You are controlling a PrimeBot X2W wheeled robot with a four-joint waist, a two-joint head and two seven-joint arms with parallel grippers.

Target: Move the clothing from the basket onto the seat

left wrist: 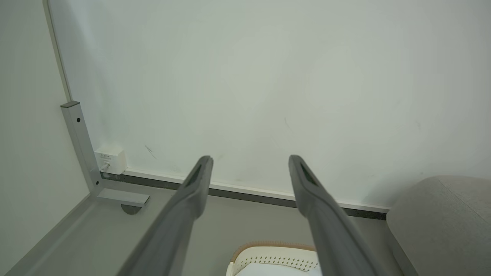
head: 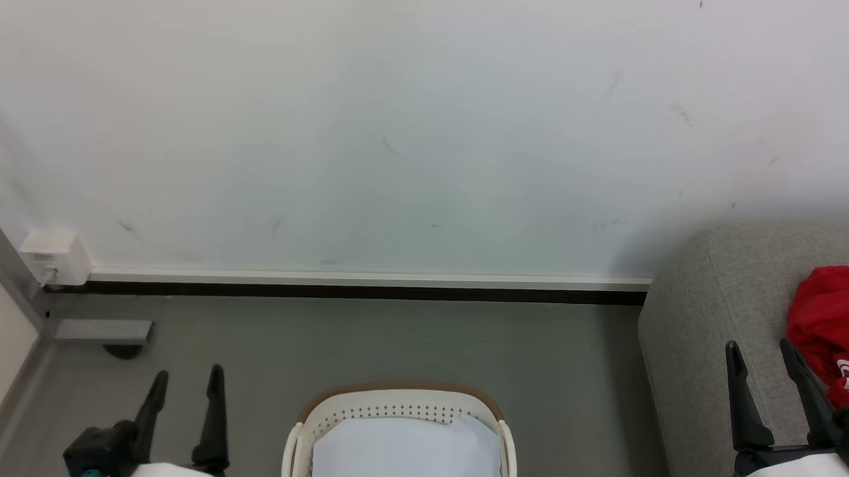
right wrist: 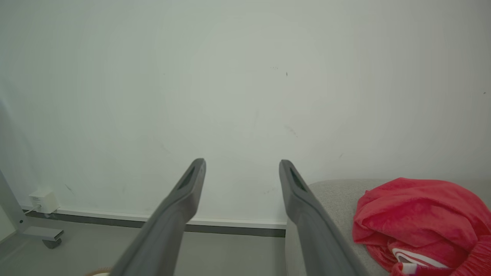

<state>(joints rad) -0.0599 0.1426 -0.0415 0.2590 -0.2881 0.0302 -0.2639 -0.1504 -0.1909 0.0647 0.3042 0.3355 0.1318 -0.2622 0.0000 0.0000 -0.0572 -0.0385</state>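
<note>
Clothing lies on the sofa just right of the open, empty right end effector; left end effector likewise open.

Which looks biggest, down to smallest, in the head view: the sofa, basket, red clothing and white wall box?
1. sofa
2. basket
3. clothing
4. wall box
The sofa, basket and clothing run off the picture's edge, so this ranks only their visible parts.
</note>
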